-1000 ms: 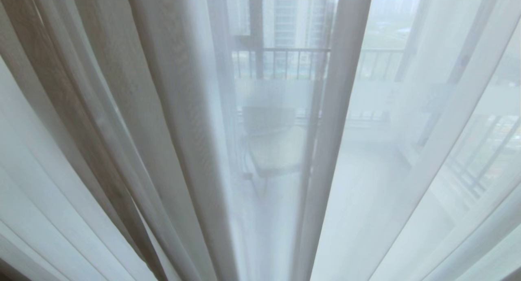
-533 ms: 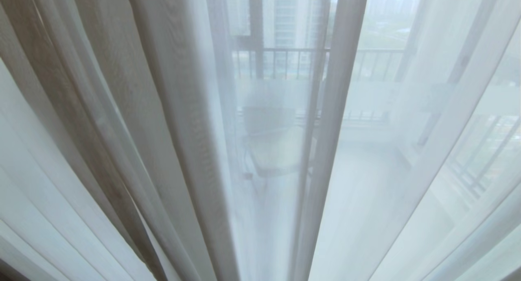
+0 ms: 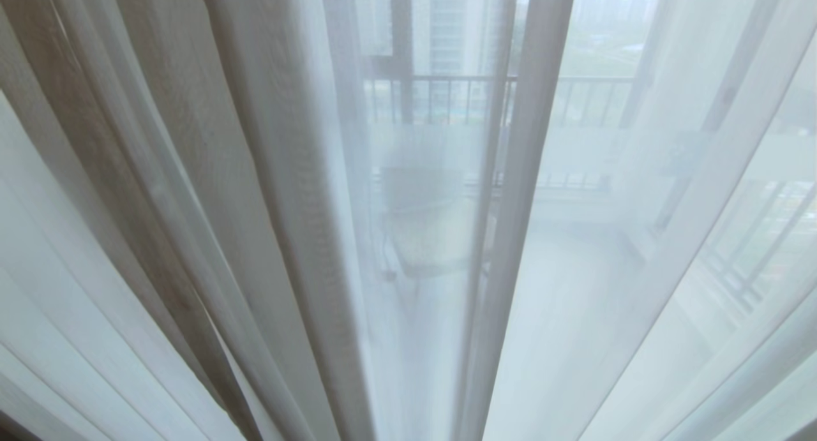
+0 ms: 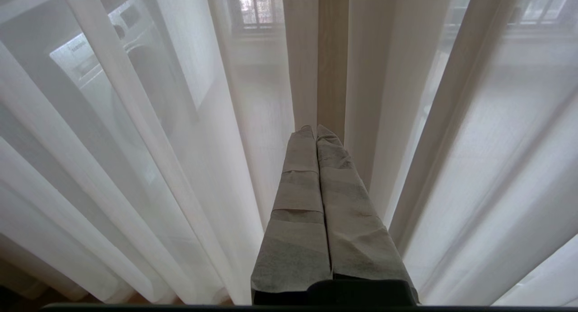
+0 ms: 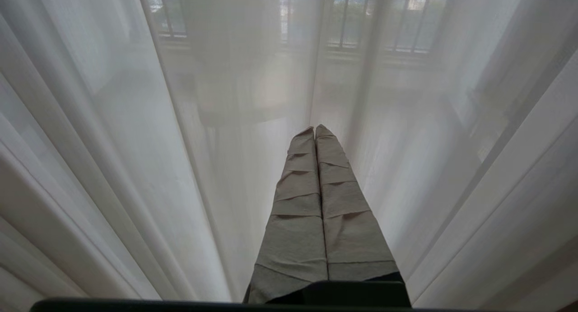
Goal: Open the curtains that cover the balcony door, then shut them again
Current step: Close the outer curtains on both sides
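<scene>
The curtains hang drawn across the whole head view. Pleated sheer white voile is on the left, looking beige-grey in places, and covers the middle and right. The balcony door is veiled behind them and I cannot make out its frame. Neither arm shows in the head view. My left gripper is shut and empty, its tape-wrapped fingers pointing at a beige fold between sheer pleats, close to the fabric. My right gripper is also shut and empty, facing the sheer voile.
Through the sheer I see a chair and a dark railing on the balcony. A white washing machine shows through the fabric in the left wrist view. A strip of floor lies below the hems.
The upright sheer fold in the middle of the head view has swayed slightly to the left. Nothing else has visibly changed.
</scene>
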